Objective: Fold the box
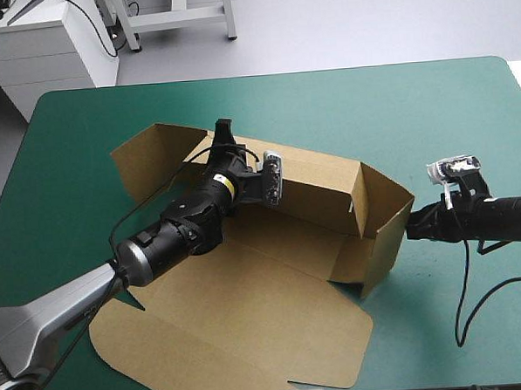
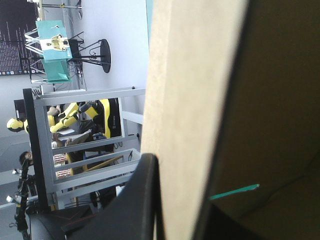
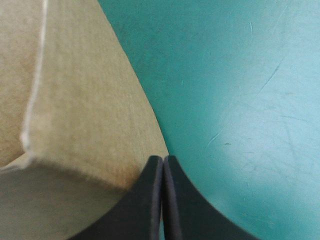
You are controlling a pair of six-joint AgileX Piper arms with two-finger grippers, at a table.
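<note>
Brown box point(image 1: 250, 335) wall pinched by L gripper point(image 1: 225, 130); R gripper point(image 3: 163, 159) closed, touching box.

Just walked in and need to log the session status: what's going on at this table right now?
Two robot arms are folding a brown box on the teal-green table. The left gripper reaches across the base and is clamped over the top edge of the raised back wall. The right gripper, fingers shut, has its tip against the outside of the raised right end wall. The lid panel lies flat toward the near edge.
</note>
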